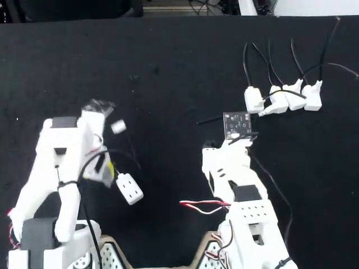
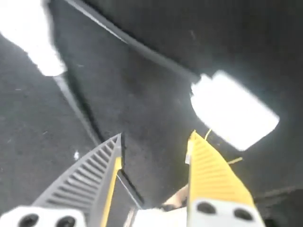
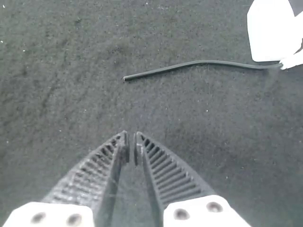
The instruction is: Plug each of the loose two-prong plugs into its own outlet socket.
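Note:
A white outlet block with slots on its face lies on the black mat just beyond my left arm. In the left wrist view my left gripper is open, holding nothing, and the blurred white block sits right past its yellow finger. A small white plug shows blurred farther out. At the far right lies a row of white plugs with black cables. My right gripper is shut on nothing over bare mat, short of a white plug and a loose cable end.
The black mat covers the whole table. Black cables run from the row of plugs toward the back edge. A red-and-white wire loops beside my right arm. The mat's far left holds nothing.

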`<control>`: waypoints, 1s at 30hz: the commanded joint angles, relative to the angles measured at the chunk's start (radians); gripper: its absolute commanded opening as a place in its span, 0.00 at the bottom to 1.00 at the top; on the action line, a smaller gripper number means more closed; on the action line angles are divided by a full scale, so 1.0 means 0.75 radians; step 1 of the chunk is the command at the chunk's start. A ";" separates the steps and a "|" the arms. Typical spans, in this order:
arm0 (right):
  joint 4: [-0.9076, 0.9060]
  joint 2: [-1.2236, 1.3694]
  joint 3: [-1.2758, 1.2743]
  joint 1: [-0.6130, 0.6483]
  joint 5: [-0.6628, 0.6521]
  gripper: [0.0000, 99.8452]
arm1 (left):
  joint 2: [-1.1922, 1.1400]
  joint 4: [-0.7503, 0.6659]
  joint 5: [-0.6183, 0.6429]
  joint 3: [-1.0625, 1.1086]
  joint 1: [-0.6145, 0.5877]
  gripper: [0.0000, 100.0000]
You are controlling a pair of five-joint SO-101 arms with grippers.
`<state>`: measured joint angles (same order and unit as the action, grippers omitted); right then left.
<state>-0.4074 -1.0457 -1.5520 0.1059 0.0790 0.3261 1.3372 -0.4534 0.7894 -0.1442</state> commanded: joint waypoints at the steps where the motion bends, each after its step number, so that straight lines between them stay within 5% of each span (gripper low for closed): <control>1: 0.033 -0.036 0.095 -0.018 0.010 0.02 | 0.059 -0.086 -0.094 0.077 0.005 0.22; 7: 0.031 -0.036 0.120 -0.123 0.020 0.02 | 0.047 -0.286 0.090 0.101 0.073 0.22; 12: 0.033 -0.036 0.144 -0.198 0.020 0.02 | 0.047 -0.315 0.215 0.152 0.373 0.22; 18: 0.033 -0.036 0.148 -0.252 0.023 0.02 | 0.047 -0.583 0.381 0.216 0.629 0.22; 24: 0.033 -0.036 0.146 -0.248 0.023 0.02 | 0.059 -0.753 0.522 0.210 0.670 0.22; 30: 0.033 -0.036 0.144 -0.245 0.023 0.02 | 0.061 -0.657 0.430 0.181 0.660 0.22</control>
<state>-0.4074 -1.0457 -1.5014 -0.0660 0.0852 0.3399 0.8063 -0.0882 0.9567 0.3437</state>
